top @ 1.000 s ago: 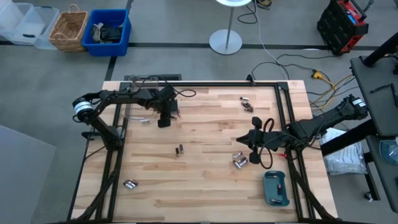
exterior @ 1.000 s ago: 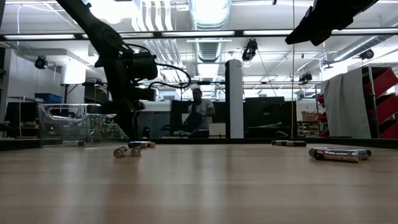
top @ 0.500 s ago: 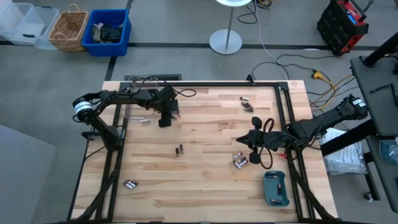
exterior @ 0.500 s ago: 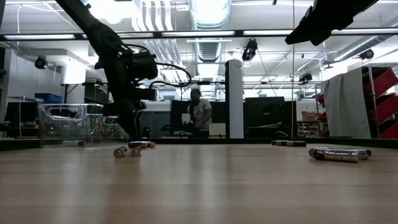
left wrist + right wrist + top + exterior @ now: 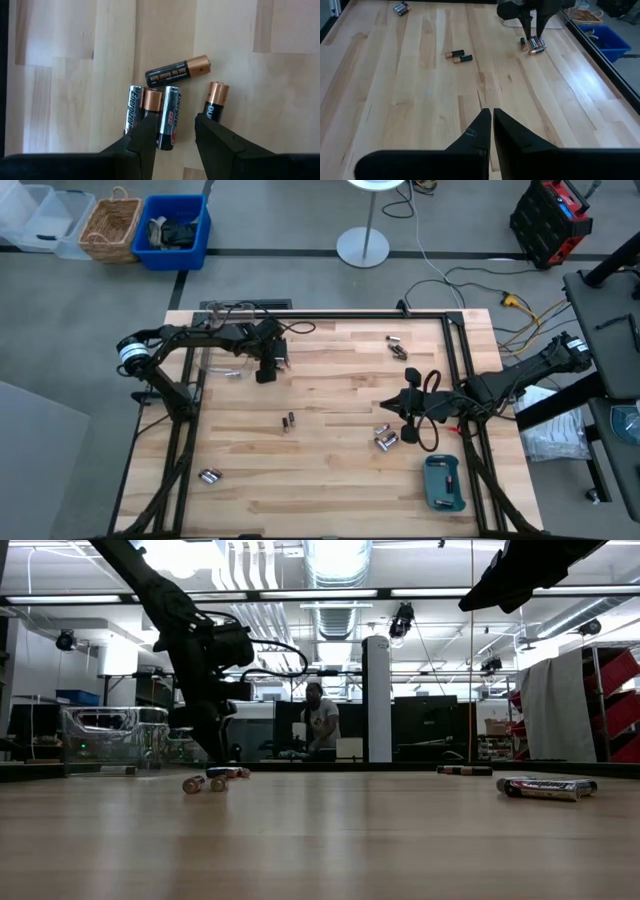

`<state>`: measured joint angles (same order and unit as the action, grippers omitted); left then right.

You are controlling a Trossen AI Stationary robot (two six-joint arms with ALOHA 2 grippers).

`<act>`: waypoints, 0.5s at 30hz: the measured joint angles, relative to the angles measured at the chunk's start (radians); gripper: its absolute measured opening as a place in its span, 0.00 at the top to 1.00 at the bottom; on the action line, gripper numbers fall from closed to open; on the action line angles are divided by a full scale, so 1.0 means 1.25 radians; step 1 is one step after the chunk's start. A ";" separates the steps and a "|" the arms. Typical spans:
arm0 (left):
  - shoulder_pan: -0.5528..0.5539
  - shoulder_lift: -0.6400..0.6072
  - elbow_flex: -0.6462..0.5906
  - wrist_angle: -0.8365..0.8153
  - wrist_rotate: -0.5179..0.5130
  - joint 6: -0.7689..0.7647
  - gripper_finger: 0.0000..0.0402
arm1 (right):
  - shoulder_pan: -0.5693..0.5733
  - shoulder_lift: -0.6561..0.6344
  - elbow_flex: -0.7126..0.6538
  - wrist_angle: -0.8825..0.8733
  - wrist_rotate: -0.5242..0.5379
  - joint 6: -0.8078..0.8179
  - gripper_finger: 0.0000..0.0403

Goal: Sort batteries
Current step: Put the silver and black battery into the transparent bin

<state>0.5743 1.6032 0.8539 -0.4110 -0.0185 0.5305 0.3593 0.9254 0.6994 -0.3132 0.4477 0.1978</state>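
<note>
High view: nothing has moved over the last second, so the sort is stalled short of a pick. Left gripper (image 5: 265, 373) at 10 o'clock on the table (image 5: 330, 490) still hovers with fingers (image 5: 145, 137) apart, straddling a silver cell (image 5: 168, 118) in a cluster of batteries (image 5: 172, 100). More batteries (image 5: 289, 421) at centre, others at 5 o'clock. Right gripper (image 5: 408, 423) at 4 o'clock, fingers together, holding nothing. Teal tray (image 5: 444, 483) at 5 o'clock.
</note>
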 joint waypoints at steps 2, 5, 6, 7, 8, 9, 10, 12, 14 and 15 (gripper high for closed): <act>0.000 0.000 0.000 0.000 0.000 0.000 0.71 | 0.000 0.000 0.000 0.000 0.000 0.000 0.97; 0.000 0.000 0.000 0.000 0.000 0.000 0.71 | 0.000 0.000 0.000 0.000 0.000 0.000 0.97; 0.000 0.000 0.000 0.000 0.000 0.000 0.71 | 0.000 0.000 0.000 0.000 0.000 0.000 0.97; 0.000 0.000 0.000 -0.001 0.000 0.000 0.71 | 0.000 0.000 0.000 0.000 0.000 0.000 0.97; 0.000 0.000 0.000 -0.001 0.000 0.000 0.71 | 0.000 0.000 0.000 0.000 0.000 0.000 0.97; 0.000 0.000 0.000 -0.001 0.000 0.000 0.71 | 0.000 0.000 0.000 0.000 0.000 0.000 0.97; 0.000 0.000 0.000 -0.001 0.000 0.000 0.71 | 0.000 0.000 0.000 0.000 0.000 0.000 0.97; 0.000 0.000 0.000 -0.002 0.000 0.000 0.71 | 0.000 0.000 0.000 0.000 0.000 0.000 0.97; 0.000 0.000 -0.005 -0.002 0.000 0.000 0.71 | 0.000 0.000 0.000 0.000 0.000 0.000 0.97; 0.000 0.000 -0.007 -0.002 0.000 0.000 0.71 | 0.000 0.000 0.000 0.000 0.000 0.000 0.97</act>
<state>0.5743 1.6032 0.8448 -0.4137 -0.0185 0.5304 0.3592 0.9257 0.6994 -0.3132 0.4477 0.1978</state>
